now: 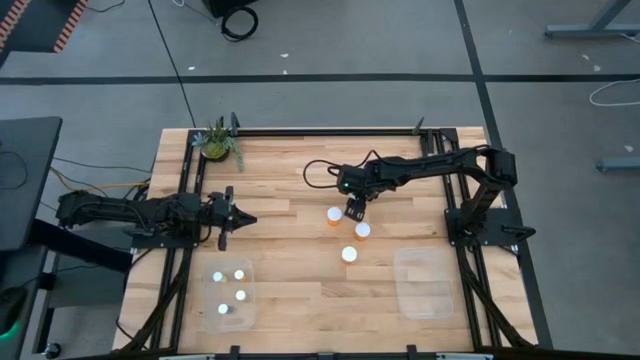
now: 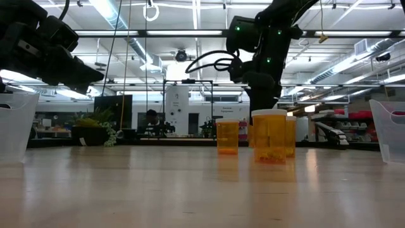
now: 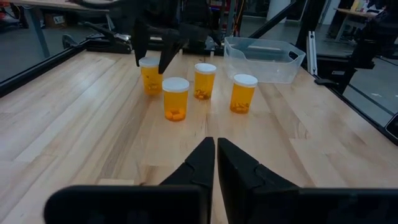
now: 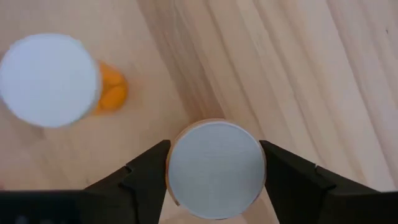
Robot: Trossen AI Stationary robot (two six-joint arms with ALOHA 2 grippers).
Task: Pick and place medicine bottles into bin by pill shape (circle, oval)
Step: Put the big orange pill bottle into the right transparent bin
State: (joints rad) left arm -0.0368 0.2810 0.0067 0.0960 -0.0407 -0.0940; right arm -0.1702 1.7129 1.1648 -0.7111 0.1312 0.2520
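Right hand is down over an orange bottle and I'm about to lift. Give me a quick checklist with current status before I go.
1. Right hand centred on the target orange bottle: ok, a finger sits on each side of its cap.
2. Grip closed firmly on the bottle: cannot tell; fingers sit right beside the cap, contact unclear.
3. Neighbouring bottle clear of the fingers: ok, it stands apart to one side.
4. Other orange bottles upright: ok, all four stand with caps on in the left wrist view.
5. Left hand out of the way: ok, shut and parked near the table's left edge.
6. Right bin ready: ok, nothing visible inside.
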